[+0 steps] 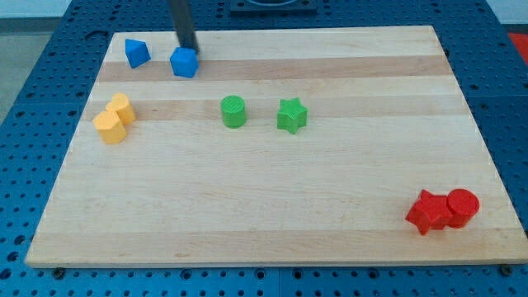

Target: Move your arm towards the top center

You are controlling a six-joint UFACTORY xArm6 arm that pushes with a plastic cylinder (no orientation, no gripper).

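My dark rod comes down from the view's top, and my tip (pixel 190 49) rests at the top left of the wooden board (pixel 346 223), touching the upper edge of a blue cube (pixel 185 63). A blue triangular block (pixel 136 53) lies to the left of the tip. No block stands at the board's top centre, to the right of the tip.
Two yellow blocks (pixel 115 120) touch each other at the left edge. A green cylinder (pixel 233 111) and a green star (pixel 291 115) sit near the middle. A red star (pixel 427 211) and a red cylinder (pixel 463 207) touch at the bottom right.
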